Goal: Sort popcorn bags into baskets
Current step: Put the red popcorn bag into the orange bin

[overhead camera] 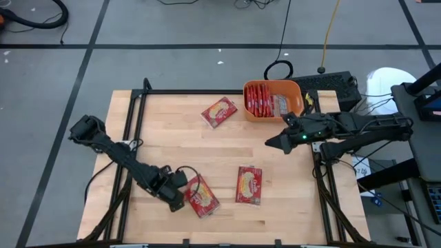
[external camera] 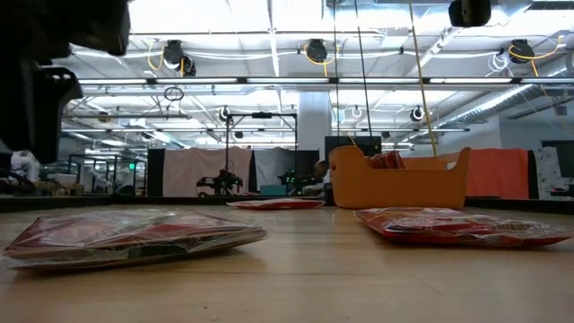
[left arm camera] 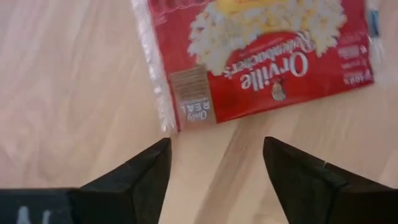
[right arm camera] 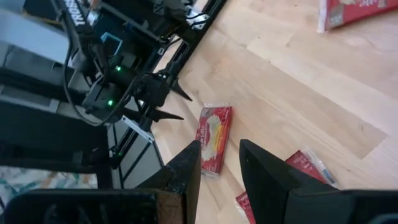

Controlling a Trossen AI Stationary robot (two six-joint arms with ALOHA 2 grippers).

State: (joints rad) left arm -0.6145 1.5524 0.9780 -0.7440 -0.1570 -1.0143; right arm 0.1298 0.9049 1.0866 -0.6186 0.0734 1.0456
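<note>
Overhead, my left fingers (overhead camera: 177,196) sit at the table's (overhead camera: 179,138) near-left part, spread apart and empty, just beside a bag (overhead camera: 202,195) that lies diagonally ahead of them. Two more bags lie loose: one mid-table (overhead camera: 249,184), one farther back (overhead camera: 219,112). The tub (overhead camera: 298,89) at the far right already holds several bags, and my right fingers (overhead camera: 273,143) hover near it, well apart from any loose bag.

Level with the table, the loose bags lie flat and the tub (external camera: 399,184) stands behind them.

From my left wrist, the bag (left arm camera: 261,56) lies just beyond my fingertips (left arm camera: 155,163), not yet between them, its long edge nearest.

From my right wrist, those fingers (right arm camera: 217,155) stand slightly parted, grasping nothing.
</note>
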